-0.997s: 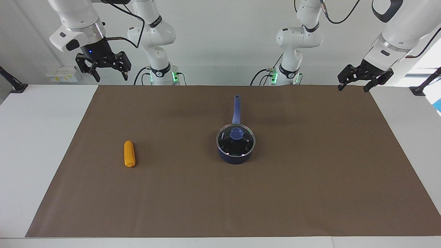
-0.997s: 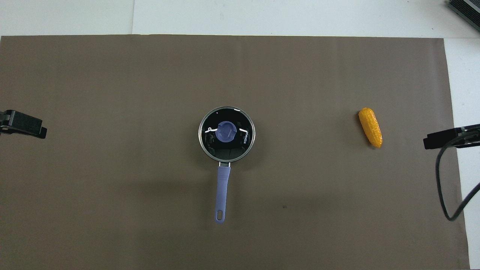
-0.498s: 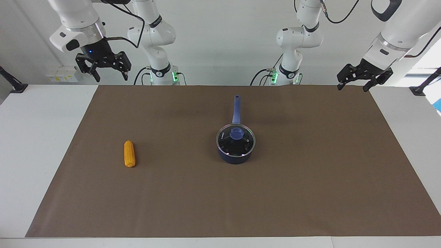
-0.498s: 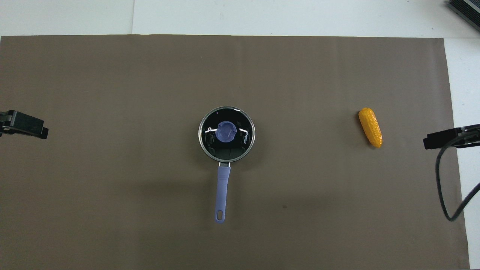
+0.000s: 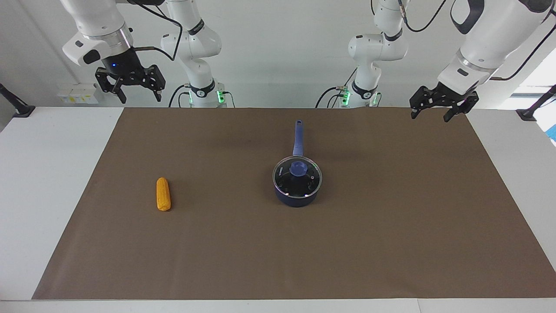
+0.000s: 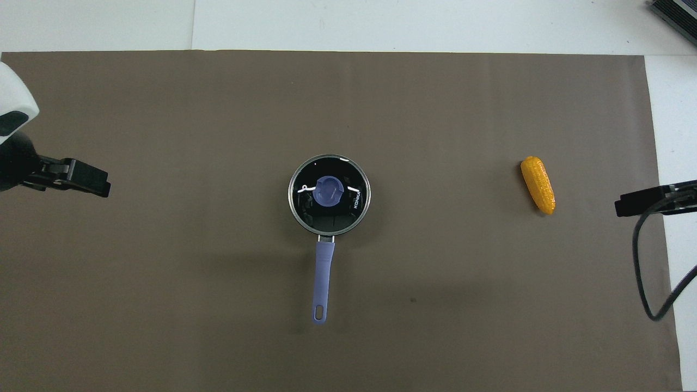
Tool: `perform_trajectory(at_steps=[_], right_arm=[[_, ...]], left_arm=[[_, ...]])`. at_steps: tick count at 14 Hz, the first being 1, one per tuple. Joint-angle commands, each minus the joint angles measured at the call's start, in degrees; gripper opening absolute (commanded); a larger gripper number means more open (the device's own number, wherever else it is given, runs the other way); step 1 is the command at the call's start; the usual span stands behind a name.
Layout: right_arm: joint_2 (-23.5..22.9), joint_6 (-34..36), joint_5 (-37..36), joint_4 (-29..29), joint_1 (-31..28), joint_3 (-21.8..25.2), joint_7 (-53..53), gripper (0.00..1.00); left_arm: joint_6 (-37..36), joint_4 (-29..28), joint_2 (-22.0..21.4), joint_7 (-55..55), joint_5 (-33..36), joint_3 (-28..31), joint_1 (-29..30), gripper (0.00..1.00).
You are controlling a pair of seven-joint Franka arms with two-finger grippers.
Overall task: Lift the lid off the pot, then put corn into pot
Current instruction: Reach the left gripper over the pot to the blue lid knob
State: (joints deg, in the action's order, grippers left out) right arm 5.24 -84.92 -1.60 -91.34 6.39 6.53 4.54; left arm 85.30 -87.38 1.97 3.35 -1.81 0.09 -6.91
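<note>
The left gripper, jaws wide and empty, has swung inward toward the lidded saucepan at the bench's middle, presumably for the lid. The right gripper waits, jaws wide; the corn cob lies untouched.

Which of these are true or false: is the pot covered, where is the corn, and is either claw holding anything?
1. The round clear glass lid with a blue knob sits on the small dark navy-blue saucepan. True.
2. The small yellow-orange corn cob lies inside the saucepan. False: it lies on the brown mat, toward the right arm's end of the table.
3. The left gripper holds the lid. False: it is open and empty, in the air over the mat's edge.
4. The right gripper is open and empty. True.
5. The saucepan's handle points toward the robots. True.
</note>
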Motion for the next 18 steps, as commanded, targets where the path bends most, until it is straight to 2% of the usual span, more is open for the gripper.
perform_trajectory(at_steps=[1, 5, 8, 12, 15, 18], right_arm=[[0.9, 0.7, -0.1, -0.6, -0.4, -0.1, 1.1, 1.00], [0.9, 0.7, -0.1, -0.6, -0.4, -0.2, 1.1, 1.00], [0.9, 0.7, -0.1, -0.6, -0.4, -0.2, 1.1, 1.00], [0.9, 0.7, -0.1, -0.6, -0.4, -0.1, 1.1, 1.00], [0.9, 0.7, -0.1, -0.6, -0.4, -0.1, 1.1, 1.00], [0.9, 0.7, -0.1, -0.6, -0.4, -0.1, 1.1, 1.00]], left_arm=[[3.2, -2.4, -0.2, -0.8, 0.5, 0.5, -2.8, 1.00], [4.3, -2.7, 1.7, -1.1, 0.9, 0.6, -7.1, 1.00], [6.5, -2.9, 2.7, -6.0, 0.9, 0.5, -10.0, 1.00], [10.4, -2.7, 6.0, -13.7, 0.9, 0.5, -14.5, 1.00], [12.5, -1.9, 9.4, -21.2, 1.1, 0.5, -17.7, 1.00], [13.8, 1.3, 15.9, -26.8, 0.9, 0.6, -21.2, 1.00]])
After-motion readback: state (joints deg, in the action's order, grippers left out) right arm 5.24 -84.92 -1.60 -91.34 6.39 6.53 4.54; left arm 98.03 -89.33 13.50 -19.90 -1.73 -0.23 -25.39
